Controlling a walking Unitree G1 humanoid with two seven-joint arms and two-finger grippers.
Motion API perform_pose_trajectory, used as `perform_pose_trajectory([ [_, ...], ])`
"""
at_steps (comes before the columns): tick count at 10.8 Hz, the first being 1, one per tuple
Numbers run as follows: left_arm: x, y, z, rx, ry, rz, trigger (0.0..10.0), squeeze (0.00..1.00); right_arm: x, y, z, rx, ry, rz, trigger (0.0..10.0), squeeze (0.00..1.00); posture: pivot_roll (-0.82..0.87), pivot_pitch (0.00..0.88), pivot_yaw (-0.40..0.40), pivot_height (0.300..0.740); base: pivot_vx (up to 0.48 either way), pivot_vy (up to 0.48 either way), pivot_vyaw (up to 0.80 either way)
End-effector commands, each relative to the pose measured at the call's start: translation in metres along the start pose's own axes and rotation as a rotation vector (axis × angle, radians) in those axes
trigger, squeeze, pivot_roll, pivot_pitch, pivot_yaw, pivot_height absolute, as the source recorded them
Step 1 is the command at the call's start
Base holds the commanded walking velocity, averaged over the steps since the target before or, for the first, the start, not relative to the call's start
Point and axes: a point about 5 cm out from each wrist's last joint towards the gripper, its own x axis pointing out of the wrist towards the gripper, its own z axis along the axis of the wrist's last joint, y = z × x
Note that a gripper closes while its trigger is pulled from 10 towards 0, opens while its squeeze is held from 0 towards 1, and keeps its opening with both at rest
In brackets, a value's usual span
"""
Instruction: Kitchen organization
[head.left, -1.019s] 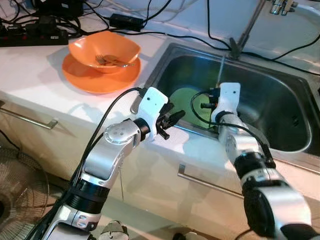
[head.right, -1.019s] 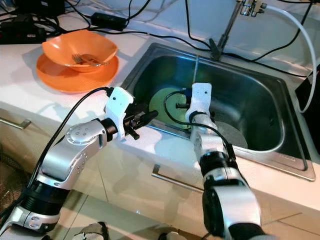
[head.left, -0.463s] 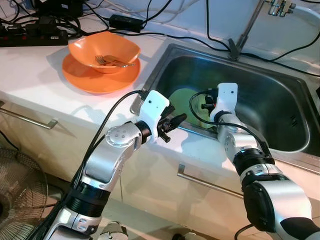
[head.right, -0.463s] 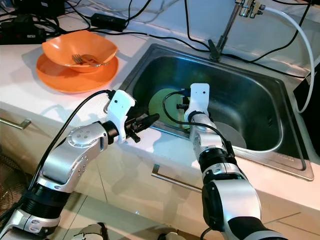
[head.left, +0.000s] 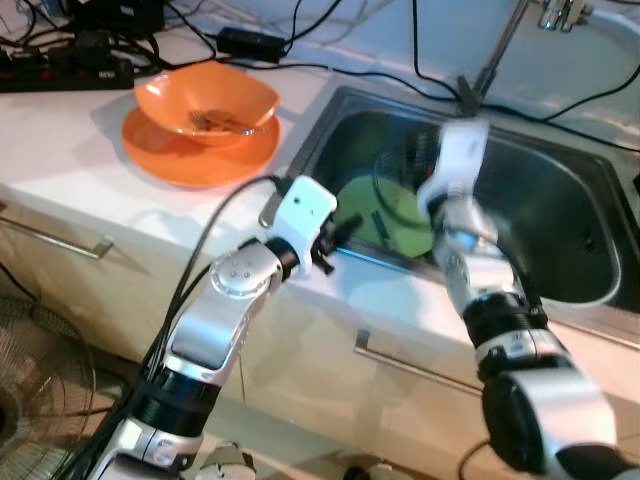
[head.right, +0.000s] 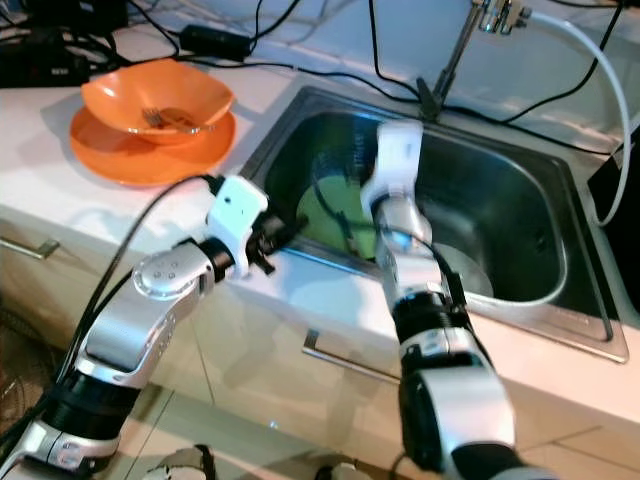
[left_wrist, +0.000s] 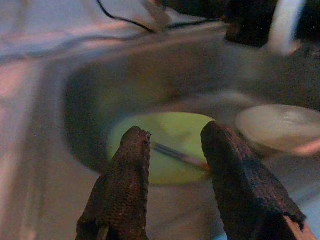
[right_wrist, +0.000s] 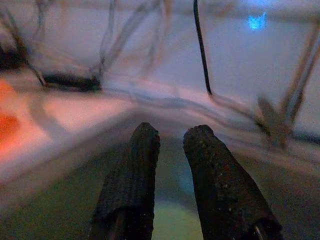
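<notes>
While an orange bowl (head.left: 207, 98) with a fork (head.left: 222, 122) in it sits nested on an orange plate (head.left: 196, 157) at the far left of the white counter (head.left: 70, 170), the left gripper (head.left: 340, 231) hovers at the near rim of the steel sink (head.left: 560, 205), its two black fingers (left_wrist: 126, 190) spread apart with nothing between them. Seen past those fingers, a lime-green plate (left_wrist: 167, 142) lies on the sink floor with a thin utensil (left_wrist: 177, 155) across it, and a pale round dish (left_wrist: 280, 125) rests just beside it. Further right, the right gripper (right_wrist: 170, 150) is raised above the sink and blurred; its fingers stand slightly parted and hold nothing, pointing toward the back wall and the cables (right_wrist: 200, 47) there. A faucet (head.right: 470, 40) rises behind the basin at the right.
</notes>
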Motion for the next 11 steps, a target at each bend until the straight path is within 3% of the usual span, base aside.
perform_pose_trajectory([
  [1, 0.004, 0.001, 0.011, 0.083, -0.043, 0.02, 10.0, 0.0, -0.005, -0.005, 0.002, 0.03, -0.022, -0.026, 10.0, 0.0, 0.08, 0.053, -0.133, 0.74, 0.0, 0.0, 0.0],
  [2, 0.003, 0.003, 0.016, 0.164, -0.051, 0.045, 10.0, 0.0, -0.012, -0.001, 0.004, 0.051, -0.046, -0.014, 10.0, 0.0, 0.08, 0.049, -0.133, 0.74, 0.0, 0.0, 0.0],
  [3, 0.003, 0.005, 0.022, 0.295, -0.058, 0.083, 10.0, 0.0, -0.026, 0.006, 0.0, 0.062, -0.053, 0.022, 10.0, 0.0, 0.07, 0.046, -0.134, 0.74, 0.0, 0.0, 0.0],
  [4, 0.003, 0.007, 0.026, 0.354, -0.06, 0.109, 10.0, 0.0, -0.034, 0.007, -0.007, 0.07, -0.031, 0.026, 10.0, 0.0, 0.07, 0.044, -0.137, 0.74, 0.0, 0.0, 0.0],
  [5, 0.004, 0.013, 0.032, 0.472, -0.052, 0.153, 10.0, 0.0, -0.046, 0.008, -0.022, 0.077, 0.026, 0.018, 10.0, 0.0, 0.07, 0.044, -0.138, 0.74, 0.0, 0.0, 0.0],
  [7, 0.009, 0.032, 0.035, 0.686, 0.036, 0.237, 10.0, 0.0, -0.053, 0.013, -0.028, 0.092, 0.061, 0.025, 10.0, 0.0, 0.07, 0.048, -0.138, 0.74, 0.0, 0.0, 0.0],
  [9, 0.014, 0.052, 0.036, 0.806, 0.138, 0.323, 10.0, 0.0, -0.054, 0.017, -0.027, 0.107, 0.067, 0.025, 10.0, 0.0, 0.07, 0.053, -0.136, 0.74, 0.0, 0.0, 0.0],
  [11, 0.022, 0.066, 0.037, 0.859, 0.204, 0.35, 10.0, 0.0, -0.057, 0.02, -0.027, 0.113, 0.078, 0.027, 10.0, 0.0, 0.06, 0.058, -0.131, 0.74, 0.0, 0.0, 0.0],
])
